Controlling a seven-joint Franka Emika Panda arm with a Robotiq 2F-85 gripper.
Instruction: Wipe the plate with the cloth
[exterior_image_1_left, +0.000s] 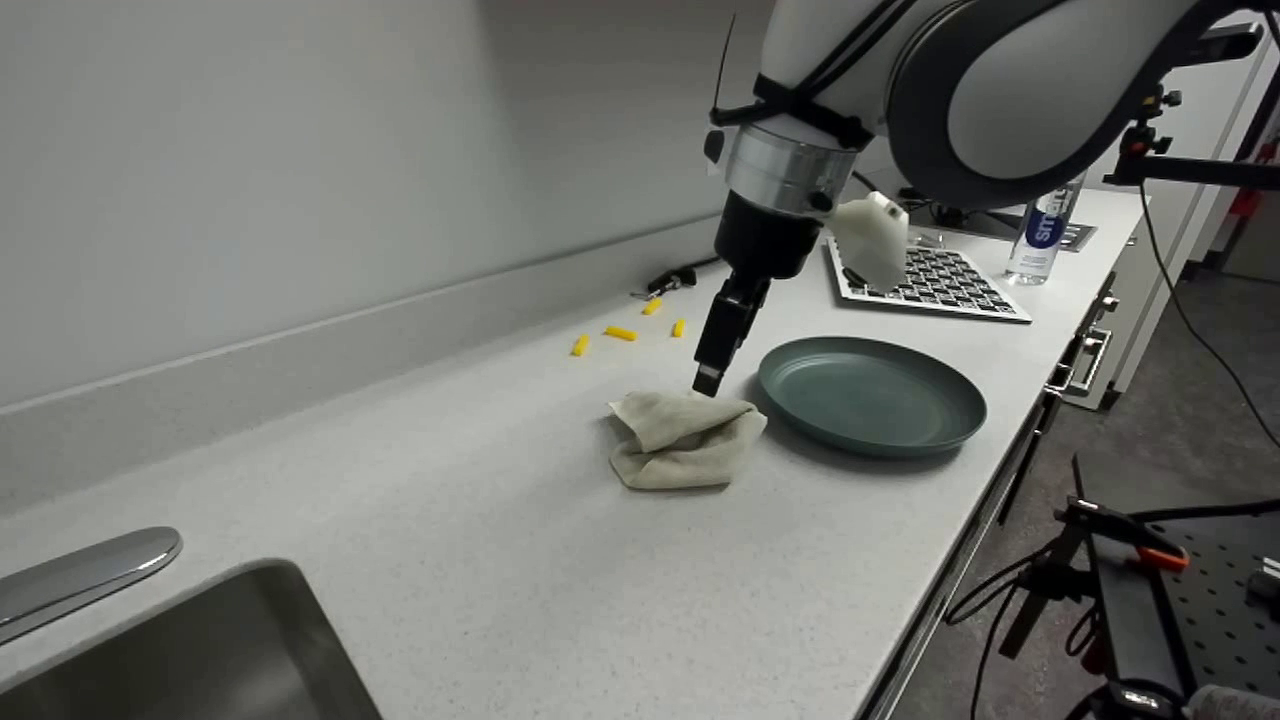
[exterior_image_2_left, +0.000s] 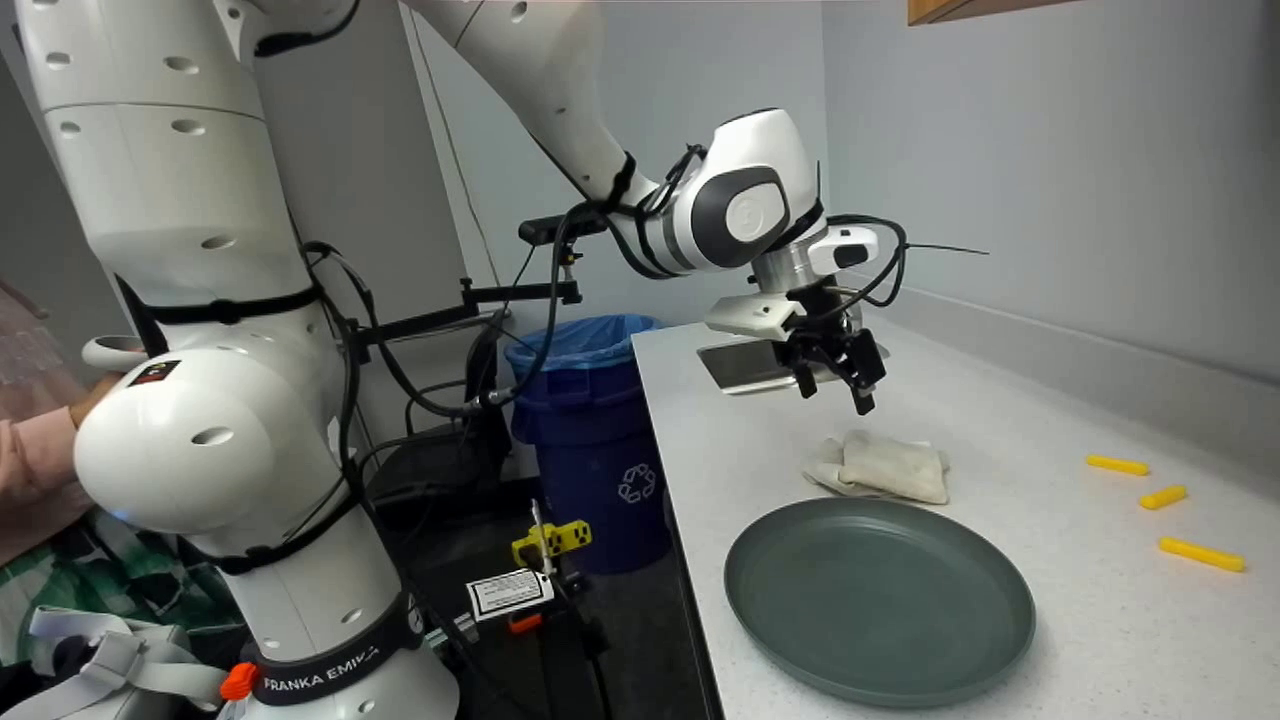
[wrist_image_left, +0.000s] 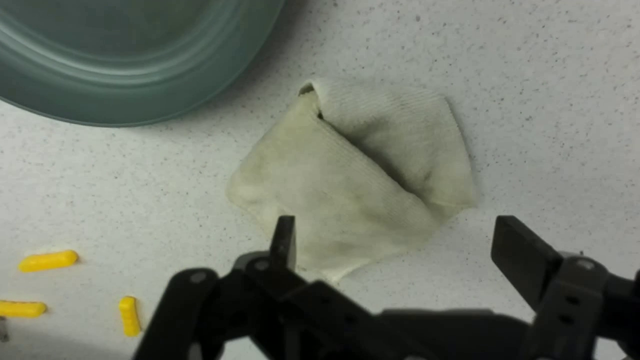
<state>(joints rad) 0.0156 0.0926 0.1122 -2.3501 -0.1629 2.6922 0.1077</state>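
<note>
The cloth (exterior_image_1_left: 690, 448), ungrasped, just beside the plate (exterior_image_1_left: 875, 395)
In an exterior view, the cloth is seen loosely folded near the plate's rim. In an exterior view, the gripper (exterior_image_2_left: 834, 392) is poised above it, beyond the plate, jaws parted and nothing held. In the wrist view, a strip of counter (wrist_image_left: 220, 137) is shown between cloth and plate. The cloth is expected to handle light and limp; its raised fold (wrist_image_left: 357, 160) is best pinched across.

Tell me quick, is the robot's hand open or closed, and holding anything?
Hand: open, holding nothing; the cloth lies on the counter.
</note>
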